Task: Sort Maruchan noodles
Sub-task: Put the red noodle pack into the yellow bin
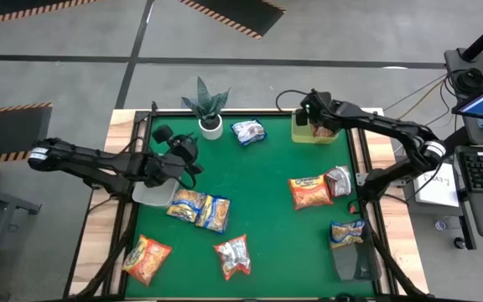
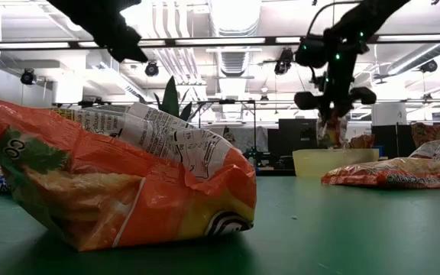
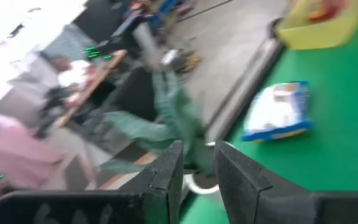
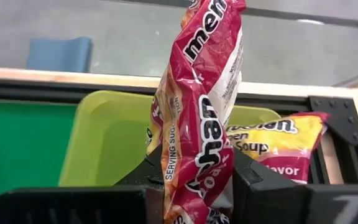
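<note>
The right claw (image 4: 197, 180) is clamped on a red ramen packet (image 4: 201, 106) and holds it hanging upright over the lime-green tray (image 4: 104, 143) at the far right corner of the green surface (image 1: 267, 176); held by its upper end like this, the packet looks poised to drop in beside a yellow and pinkish-red packet (image 4: 278, 146) already lying in the tray (so the tray seems to be one sorting spot). The left claw (image 3: 197, 168) hovers near the potted plant (image 1: 208, 107) at the far left, its fingers nearly together with nothing visible between them, probably waiting its turn. The other noodle packets lie loose on the surface: a blue-and-white one (image 1: 248, 132) near the plant, an orange one (image 1: 311, 192) beside a silver-red one (image 1: 339, 180) on the right, others toward the near edge. Readable print is partial: "SERVING SUG…" on the held packet, and "…en", "Soup", "…avor" on the one in the tray
</note>
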Robot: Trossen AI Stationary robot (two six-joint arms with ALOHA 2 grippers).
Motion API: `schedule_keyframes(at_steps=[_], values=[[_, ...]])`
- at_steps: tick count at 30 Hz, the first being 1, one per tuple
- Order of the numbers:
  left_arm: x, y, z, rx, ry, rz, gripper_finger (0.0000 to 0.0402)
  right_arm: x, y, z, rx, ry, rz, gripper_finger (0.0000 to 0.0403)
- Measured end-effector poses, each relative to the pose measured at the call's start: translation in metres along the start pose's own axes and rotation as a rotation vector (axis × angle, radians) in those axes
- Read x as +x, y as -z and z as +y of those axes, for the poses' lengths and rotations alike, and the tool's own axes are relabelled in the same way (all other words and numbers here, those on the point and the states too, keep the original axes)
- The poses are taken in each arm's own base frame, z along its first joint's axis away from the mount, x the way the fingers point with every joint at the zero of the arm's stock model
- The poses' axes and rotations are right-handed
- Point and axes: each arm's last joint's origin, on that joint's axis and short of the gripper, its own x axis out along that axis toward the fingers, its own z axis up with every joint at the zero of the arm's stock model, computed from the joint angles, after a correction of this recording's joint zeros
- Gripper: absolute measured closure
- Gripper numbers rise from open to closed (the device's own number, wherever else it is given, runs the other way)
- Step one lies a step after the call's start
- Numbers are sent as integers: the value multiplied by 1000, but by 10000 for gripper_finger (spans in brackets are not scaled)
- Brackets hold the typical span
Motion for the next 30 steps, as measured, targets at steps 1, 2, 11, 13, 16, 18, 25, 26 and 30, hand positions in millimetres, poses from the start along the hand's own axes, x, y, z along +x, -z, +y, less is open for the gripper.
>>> schedule_keyframes(at_steps=[1, 2, 11, 13, 16, 18, 25, 26, 30], values=[[0, 0, 1, -6, -21, 3, 326, 3, 1, -1, 10, 1, -4, 334], [0, 0, 1, -7, -29, 4, 326, 6, 1, -1, 17, 1, -8, 334], [0, 1, 1, -6, -27, 5, 326, 18, 8, -2, 27, 24, 4, 335], [0, 1, 1, -6, -27, 5, 326, 22, 11, -1, 25, 26, 7, 335], [0, 2, 0, -4, -26, 6, 326, 30, 16, 1, 18, 42, 12, 335], [0, 2, 0, -9, -26, 6, 326, 34, 18, 2, 9, 61, 17, 335], [0, 2, 0, -10, -26, 7, 326, 52, 26, 8, -22, 94, 49, 335], [0, 2, 0, -10, -26, 7, 326, 54, 27, 9, -26, 99, 53, 335], [0, 2, 0, -10, -26, 7, 326, 61, 30, 11, -39, 115, 66, 335]])
